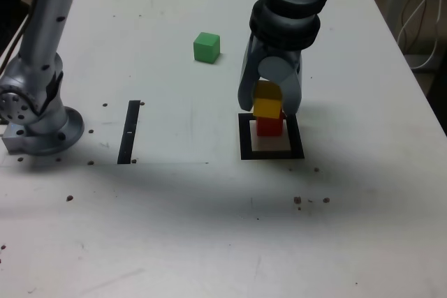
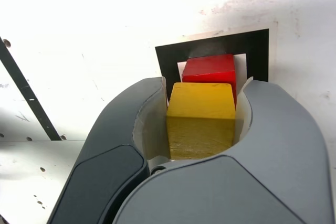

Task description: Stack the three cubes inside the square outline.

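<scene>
Yellow cube [image 1: 267, 107] pinched in end effector [image 1: 269, 108], arm [image 1: 285, 20] angled down over red cube [image 1: 269, 128] inside square outline [image 1: 246, 146].

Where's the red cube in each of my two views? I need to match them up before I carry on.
Exterior view: the red cube is right of centre, inside the square outline, just below the yellow cube.
Wrist view: it is a little above the picture's middle, partly hidden by the yellow cube.
Shared landmark: the thick black square outline around the red cube.
</scene>
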You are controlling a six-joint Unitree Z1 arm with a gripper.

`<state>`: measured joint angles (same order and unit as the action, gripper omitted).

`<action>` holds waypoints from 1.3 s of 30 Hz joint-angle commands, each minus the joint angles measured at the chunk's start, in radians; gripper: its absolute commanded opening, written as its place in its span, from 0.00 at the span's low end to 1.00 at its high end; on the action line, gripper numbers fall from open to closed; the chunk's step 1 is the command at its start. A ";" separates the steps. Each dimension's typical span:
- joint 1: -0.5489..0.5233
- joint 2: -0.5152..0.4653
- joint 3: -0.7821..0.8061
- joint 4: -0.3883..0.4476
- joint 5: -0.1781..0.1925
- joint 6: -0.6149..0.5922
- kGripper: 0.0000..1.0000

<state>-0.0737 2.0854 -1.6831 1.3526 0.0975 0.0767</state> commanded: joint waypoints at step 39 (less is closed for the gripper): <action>0.280 -0.164 -0.019 0.105 0.059 0.284 0.99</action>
<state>0.1651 1.9261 -1.7110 1.4571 0.1512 0.3073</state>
